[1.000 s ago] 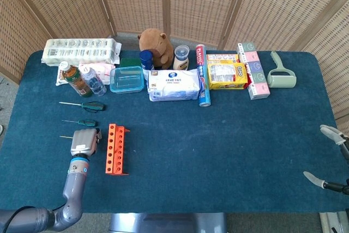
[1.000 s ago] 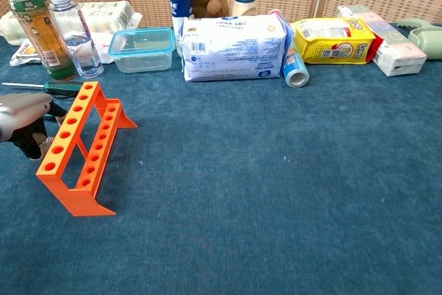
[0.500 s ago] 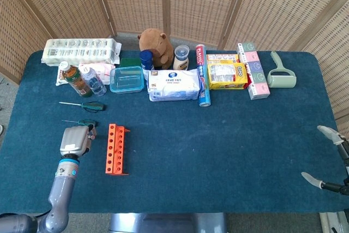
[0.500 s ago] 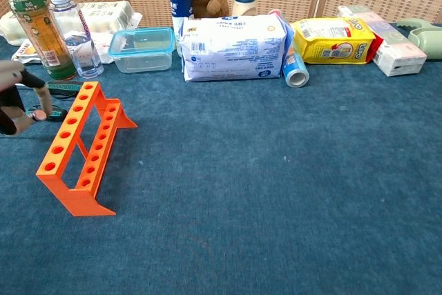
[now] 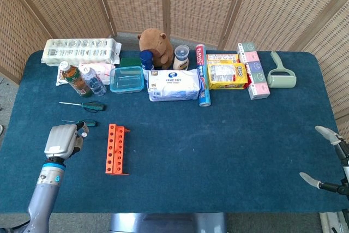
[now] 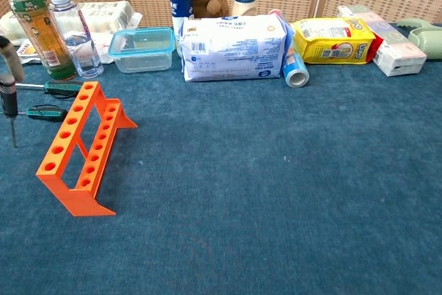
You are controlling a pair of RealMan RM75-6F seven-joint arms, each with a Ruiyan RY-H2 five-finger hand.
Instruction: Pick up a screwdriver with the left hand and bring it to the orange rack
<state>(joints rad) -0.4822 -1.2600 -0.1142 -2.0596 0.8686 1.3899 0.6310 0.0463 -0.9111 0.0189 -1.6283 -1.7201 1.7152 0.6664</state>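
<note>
1. Spreading under everything, the blue table (image 5: pixel 218 151) carries the orange rack (image 5: pixel 116 149), which stands to the right of the left hand with none of its holes visibly filled.
2. Left hand (image 5: pixel 61 141) hovers just left of the rack; in the chest view its fingers (image 6: pixel 7 53) clasp a screwdriver (image 6: pixel 10 112) that hangs tip-down above the cloth, so the pickup looks done.
3. Remaining, as I judge it: carrying that tool the short way across to the rack.
4. Right hand (image 5: pixel 327 159) sits at the far right table edge, fingers spread and holding nothing.
5. 2 more screwdrivers lie on the cloth behind the rack, the nearer spare (image 5: pixel 82 122) and the farther one (image 5: pixel 84 105), both untouched.
</note>
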